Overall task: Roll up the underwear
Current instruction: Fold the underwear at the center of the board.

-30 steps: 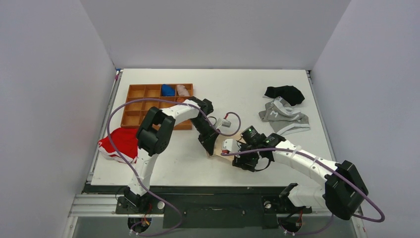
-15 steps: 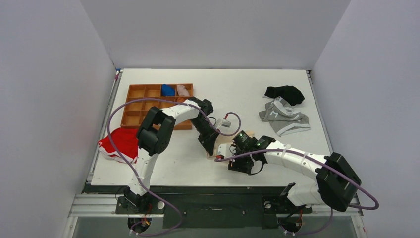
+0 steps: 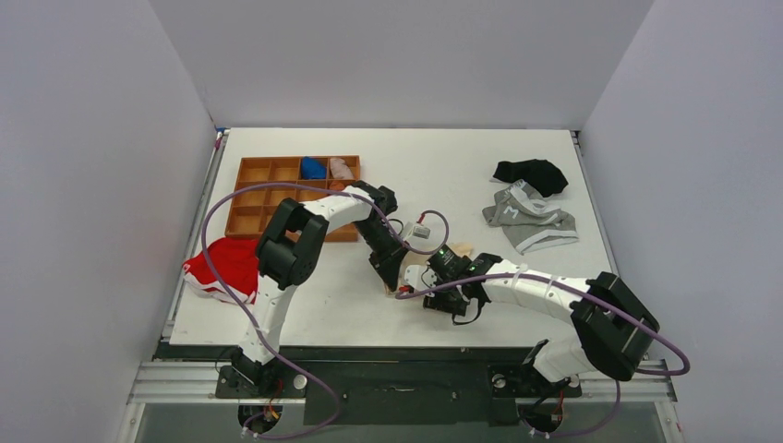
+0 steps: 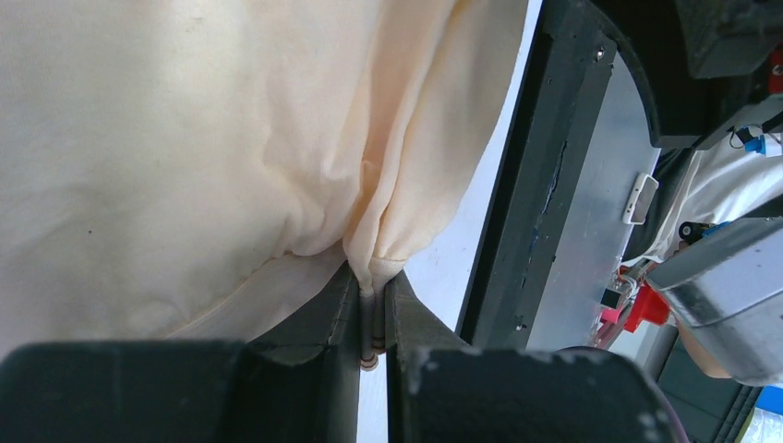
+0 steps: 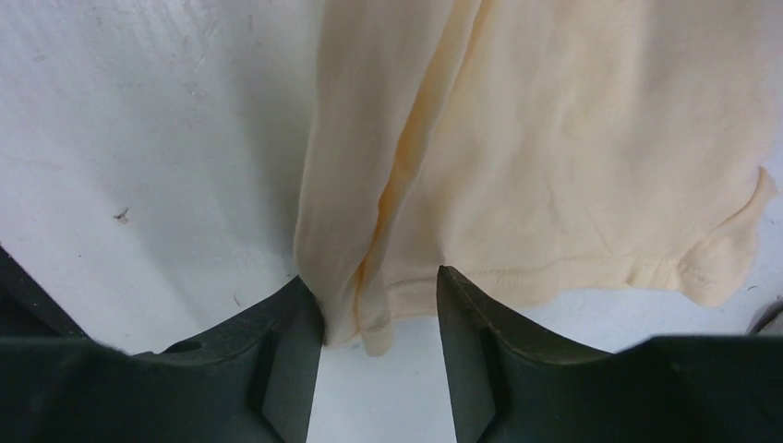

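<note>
The underwear (image 4: 185,138) is seen on the table (image 3: 480,166), near the middle of its near half. In the top view it is mostly hidden by the two wrists, and only a small cream edge is shown beside them.

A raised fold of the cloth is pinched by the left gripper (image 4: 371,281), whose jaws are closed tight on it. Wrinkles are drawn toward the pinch, and the rest of the fabric is spread beyond.

The right gripper (image 5: 374,281) is held just right of the left one, and its jaws are set partly apart around a folded edge of the underwear. The fold is touched by the finger at the left of that view. A strip of bare table is shown between the cloth and the other finger, so nothing is clamped. A stitched hem is seen running off to the right and ending in a small corner.

An orange tray (image 3: 247,198) is placed at the far left, with a blue item (image 3: 313,168) and a pale item (image 3: 343,167) in two back compartments. A red garment (image 3: 226,263) lies at the table's left edge. At the far right, a grey garment (image 3: 536,221) lies just beside a black garment (image 3: 531,171).
</note>
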Controlling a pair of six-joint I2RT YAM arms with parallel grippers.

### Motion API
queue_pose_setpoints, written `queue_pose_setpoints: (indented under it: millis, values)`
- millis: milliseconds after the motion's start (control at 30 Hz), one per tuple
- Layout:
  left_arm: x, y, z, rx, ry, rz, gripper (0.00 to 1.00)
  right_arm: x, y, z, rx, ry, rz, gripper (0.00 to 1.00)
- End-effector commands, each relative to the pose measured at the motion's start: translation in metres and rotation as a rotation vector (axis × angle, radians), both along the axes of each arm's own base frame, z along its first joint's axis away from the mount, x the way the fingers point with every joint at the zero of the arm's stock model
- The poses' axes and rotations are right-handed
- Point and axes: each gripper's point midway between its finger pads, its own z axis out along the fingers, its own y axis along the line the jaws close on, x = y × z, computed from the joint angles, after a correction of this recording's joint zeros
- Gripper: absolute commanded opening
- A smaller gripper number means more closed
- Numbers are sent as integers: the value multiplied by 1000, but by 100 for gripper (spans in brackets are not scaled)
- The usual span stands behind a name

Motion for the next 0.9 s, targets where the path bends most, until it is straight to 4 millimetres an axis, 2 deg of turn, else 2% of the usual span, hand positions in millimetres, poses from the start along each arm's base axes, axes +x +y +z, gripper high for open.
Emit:
queue_pose_setpoints:
  millis: [0,167,267,300,367,467,500,600,633,667,700,733,867]
  values:
    - [2,-3,8,-42,15,-2,0,12,1,2,-6,-58,-24,41]
    - [2,-1,8,-36,11,-7,0,7,-1,5,-12,-38,-23,31]
    - [1,1,9,-28,1,-10,0,2,1,10,-3,-8,-14,18]
    - [0,3,8,-22,1,-10,0,-1,-1,11,-12,9,-9,8]
    - [-2,4,11,-21,1,-8,0,-9,0,14,1,47,13,0]
    - [-10,9,17,-22,8,-1,0,-18,4,26,32,81,61,0]
    - [-12,9,22,-32,3,0,0,-27,3,27,37,123,73,0]
    - [-26,16,28,-32,33,-3,0,-43,6,46,54,203,120,0]
    - [-29,19,33,-35,37,-9,0,-45,13,55,85,222,139,0]
    - [-33,21,35,-34,48,-11,0,-52,8,58,67,260,151,0]
    - [-37,23,40,-35,55,-17,0,-52,13,66,89,274,165,0]
    - [-38,24,42,-36,61,-17,0,-56,7,68,70,303,174,0]
    - [-38,26,54,-41,63,-17,0,-52,4,80,78,338,176,0]
